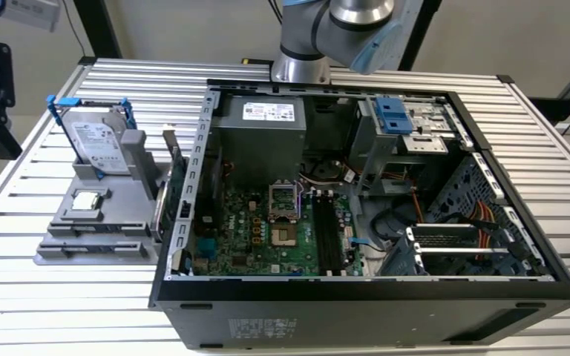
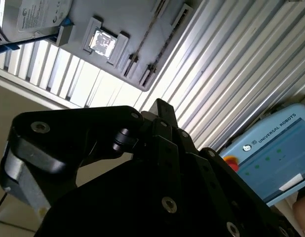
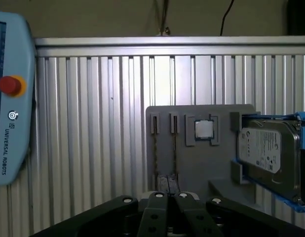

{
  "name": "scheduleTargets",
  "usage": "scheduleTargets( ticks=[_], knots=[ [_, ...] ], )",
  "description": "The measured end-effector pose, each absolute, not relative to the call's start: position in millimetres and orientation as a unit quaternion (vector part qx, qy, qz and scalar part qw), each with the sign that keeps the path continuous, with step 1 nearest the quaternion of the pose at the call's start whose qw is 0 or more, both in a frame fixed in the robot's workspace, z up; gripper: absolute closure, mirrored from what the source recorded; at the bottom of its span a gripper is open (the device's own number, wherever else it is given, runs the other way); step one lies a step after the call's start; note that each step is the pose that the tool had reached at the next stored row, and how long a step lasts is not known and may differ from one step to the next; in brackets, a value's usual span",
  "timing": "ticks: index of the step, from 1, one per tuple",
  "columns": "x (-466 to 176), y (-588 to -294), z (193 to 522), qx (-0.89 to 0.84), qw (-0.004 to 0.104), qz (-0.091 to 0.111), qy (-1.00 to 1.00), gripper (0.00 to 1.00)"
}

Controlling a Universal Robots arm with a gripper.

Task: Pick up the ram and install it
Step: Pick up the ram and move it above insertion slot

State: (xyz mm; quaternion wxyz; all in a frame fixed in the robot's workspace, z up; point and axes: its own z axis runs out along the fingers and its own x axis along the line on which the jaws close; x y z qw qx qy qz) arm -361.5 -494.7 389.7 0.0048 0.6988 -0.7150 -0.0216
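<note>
Slatted aluminium table point(image 1: 27, 311) carries the open computer case point(image 1: 364, 319) and, just beside its wall, a grey holder point(image 3: 192, 168). The ram point(image 3: 155, 153) stands on edge in a holder slot. My gripper point(image 3: 170, 197) hangs well apart from it, jaws closed together, gripping nothing.

Ribbed metal, matt plastic, glossy circuit board

The table point(image 1: 116, 74) is ribbed, silvery metal with a soft brushed sheen, and the parts holder point(image 1: 97, 248) on it is matt grey plastic. The hard drive point(image 3: 288, 158) has a smooth, shiny metal cover with a white paper label point(image 1: 97, 144) and sits in glossy blue plastic rails point(image 1: 57, 99). The computer case point(image 1: 364, 315) is dark, matt painted sheet metal outside and bare perforated metal inside. Its motherboard point(image 1: 255, 237) is glossy green. The gripper point(image 3: 170, 195) is matt black with bright metal screw heads point(image 3: 127, 200). The teach pendant point(image 3: 12, 98) is smooth pale-blue plastic with a glossy red button point(image 3: 9, 85).
</note>
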Motion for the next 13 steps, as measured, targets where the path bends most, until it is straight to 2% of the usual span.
scheduleTargets(
  ticks=[13],
  knots=[
    [-361.5, -494.7, 389.7, 0.724, 0.006, -0.021, -0.689, 1.0]
  ],
)
